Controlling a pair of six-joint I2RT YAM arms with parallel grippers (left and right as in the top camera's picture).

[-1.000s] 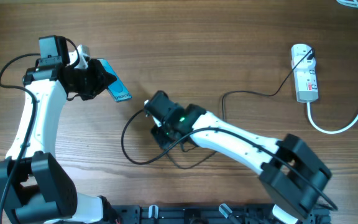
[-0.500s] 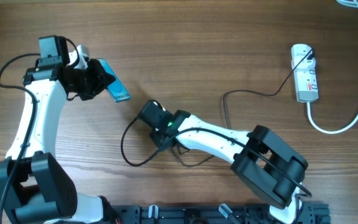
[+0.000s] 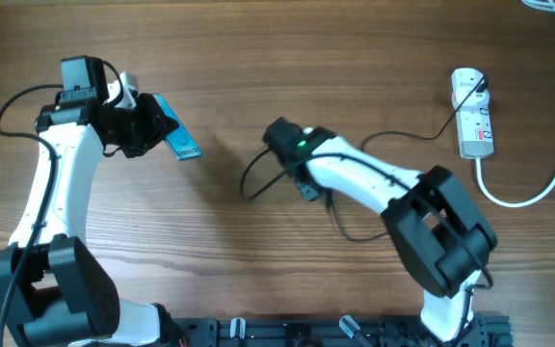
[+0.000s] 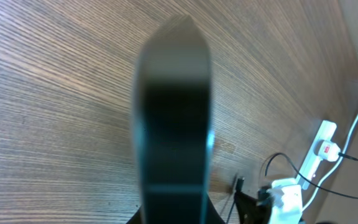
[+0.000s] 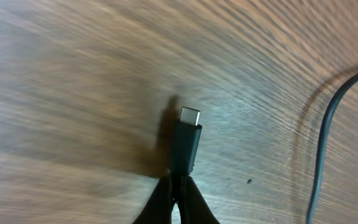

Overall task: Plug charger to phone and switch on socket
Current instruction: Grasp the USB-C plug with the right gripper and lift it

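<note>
charger [image 5: 184, 144]: black connector body with its metal tip pointing away from the camera, pinched at its rear end by the right jaws, which are pressed together on it at the bottom edge of the right wrist view; the tip is close over the surface [image 5: 67, 93] with a dark shadow on its left, contact cannot be told; a further run of the same cable curves down the right edge of that view; against a second ago the right jaws have gone from front-centre up and to the right, toward mid-surface, and the slack loop has been dragged along, now trailing under the right arm [image 3: 355, 178]; phone [image 3: 175, 136]: cyan screen tilted, clamped in the left jaws at the left rear, unchanged from a second ago, well apart from the connector; in the left wrist view it is a blurred dark slab, edge-on, straight ahead; socket [image 3: 473, 118]: right rear, unmoved, black cable running to its far end, white cord [image 3: 538, 188] looping off beside it.
</note>
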